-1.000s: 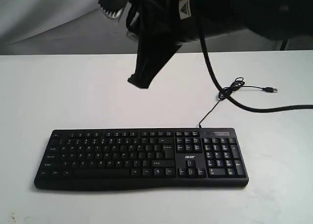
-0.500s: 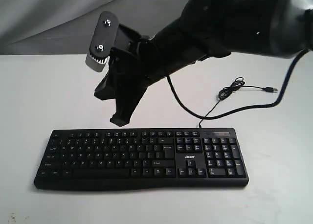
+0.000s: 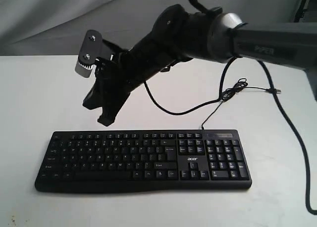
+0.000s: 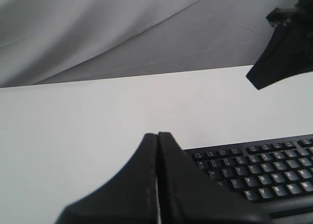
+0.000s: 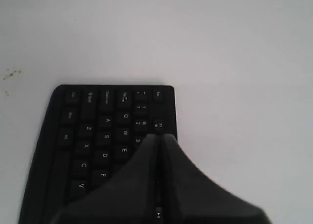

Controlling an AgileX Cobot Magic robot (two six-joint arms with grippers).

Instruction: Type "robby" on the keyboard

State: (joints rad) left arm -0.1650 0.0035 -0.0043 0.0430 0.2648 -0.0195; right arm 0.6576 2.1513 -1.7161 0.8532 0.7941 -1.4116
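The black keyboard (image 3: 143, 160) lies flat on the white table, near the front edge. My right gripper (image 3: 105, 121) has reached across to the left and hangs, shut and empty, well above the keyboard's left part, not touching it. In the right wrist view its fingertips (image 5: 159, 136) point over the function and number rows near the keyboard's (image 5: 98, 131) left end. My left gripper (image 4: 158, 135) is shut and empty, held well above the table; the exterior view does not show it. The right gripper (image 4: 274, 67) shows in the left wrist view too.
The keyboard's thin USB cable (image 3: 237, 90) coils on the table behind the number pad, ending in a plug (image 3: 273, 91). A thick black arm cable (image 3: 292, 133) droops down at the right. A grey backdrop (image 3: 44, 19) rises behind the table.
The right arm has swung left and down, carrying its shut gripper from above the middle of the table to well above the keyboard's left part. The keyboard has not moved.
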